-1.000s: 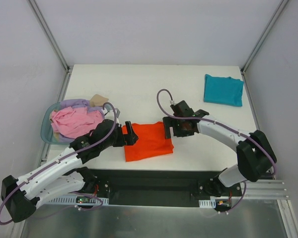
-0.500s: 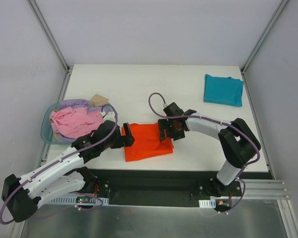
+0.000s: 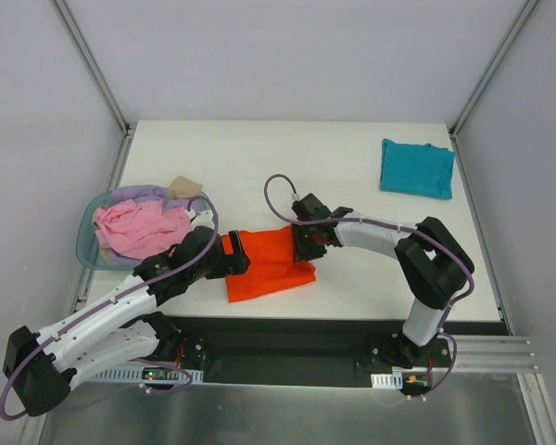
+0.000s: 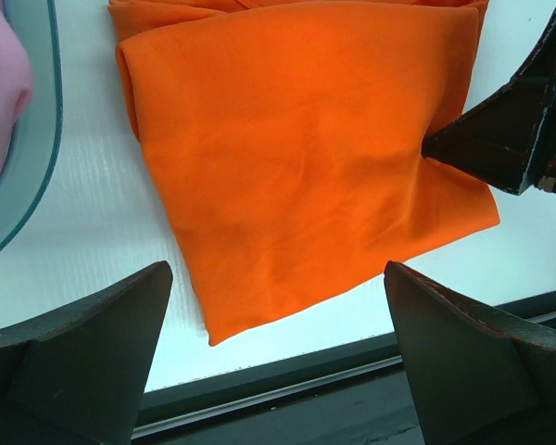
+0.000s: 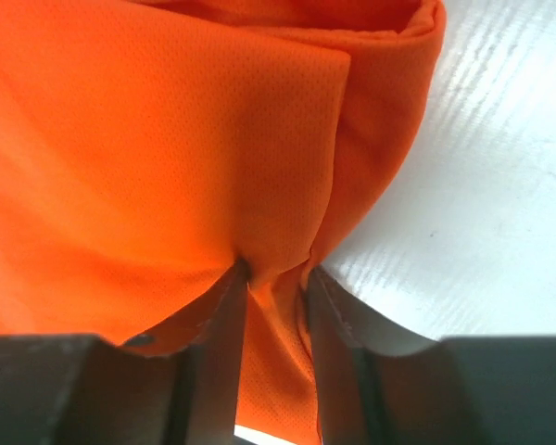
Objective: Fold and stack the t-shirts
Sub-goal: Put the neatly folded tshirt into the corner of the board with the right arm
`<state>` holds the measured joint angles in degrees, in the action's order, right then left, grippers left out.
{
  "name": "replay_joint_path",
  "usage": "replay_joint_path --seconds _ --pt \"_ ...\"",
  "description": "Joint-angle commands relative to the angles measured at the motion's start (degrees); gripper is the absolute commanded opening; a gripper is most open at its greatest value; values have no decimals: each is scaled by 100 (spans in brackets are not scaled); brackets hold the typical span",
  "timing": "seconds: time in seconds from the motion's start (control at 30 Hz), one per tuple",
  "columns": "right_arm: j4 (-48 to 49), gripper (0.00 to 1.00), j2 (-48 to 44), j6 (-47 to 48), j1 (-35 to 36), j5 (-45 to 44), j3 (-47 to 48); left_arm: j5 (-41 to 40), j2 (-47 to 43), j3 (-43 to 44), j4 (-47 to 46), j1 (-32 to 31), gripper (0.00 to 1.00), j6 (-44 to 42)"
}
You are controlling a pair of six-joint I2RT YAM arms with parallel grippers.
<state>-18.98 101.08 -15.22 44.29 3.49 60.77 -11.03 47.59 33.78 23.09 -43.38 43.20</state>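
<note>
A folded orange-red t-shirt lies near the table's front edge, between the two arms. My right gripper pinches a bunch of its right edge; in the right wrist view the cloth is squeezed between the two fingers. My left gripper stands open at the shirt's left side, its wide-apart fingertips framing the orange cloth without touching it. A folded teal t-shirt lies at the back right. Pink, lavender and tan t-shirts fill the basket.
The translucent blue basket stands at the table's left edge, its rim close beside the orange shirt. The table's dark front rail runs just below the shirt's near corner.
My right gripper moved left onto the orange shirt's right edge and closed on it, bunching the cloth leftward. The left gripper stayed open and shifted slightly left.
</note>
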Motion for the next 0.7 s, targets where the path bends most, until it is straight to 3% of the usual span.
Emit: replay_joint_path --seconds 0.0,0.07,0.13,0.2,0.53,0.67 --pt "-97 28 351 -95 88 -173 66 -119 -48 -38 -24 75 99 136" --pt "-97 22 395 -51 88 -269 145 -145 -75 -56 -24 92 99 153" --pt "-114 7 369 45 88 -609 259 -154 -92 -64 -24 119 99 154" --pt "-324 1 238 194 71 -944 417 -172 -145 -65 -15 136 99 110" --pt "-923 1 -509 1381 -579 -3430 945 -321 -312 -161 11 198 99 66" --pt "-932 1 -519 2031 -913 -3987 1374 -400 -295 -117 64 294 99 22"
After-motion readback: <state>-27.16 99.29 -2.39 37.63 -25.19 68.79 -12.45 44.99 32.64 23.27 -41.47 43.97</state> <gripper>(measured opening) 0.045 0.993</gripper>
